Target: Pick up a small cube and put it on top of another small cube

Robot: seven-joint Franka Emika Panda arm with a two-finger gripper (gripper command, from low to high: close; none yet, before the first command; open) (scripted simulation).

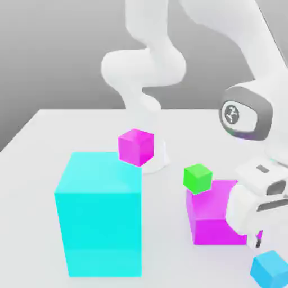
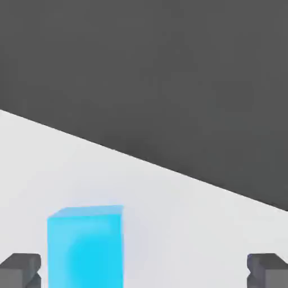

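The small cube is sky-blue and lies on the white table at the exterior view's lower right. My gripper hangs just above it and slightly toward the exterior view's left. In the hand view the small cube stands between my open gripper's two dark fingertips, much nearer to one of them than to the other. Nothing is held. A small green cube and a small magenta cube sit further back.
A big cyan block stands at the exterior view's left. A larger magenta block sits right beside my hand, with the green cube at its far corner. The arm's white base rises behind the magenta cube. The table edge runs close beyond the small cube.
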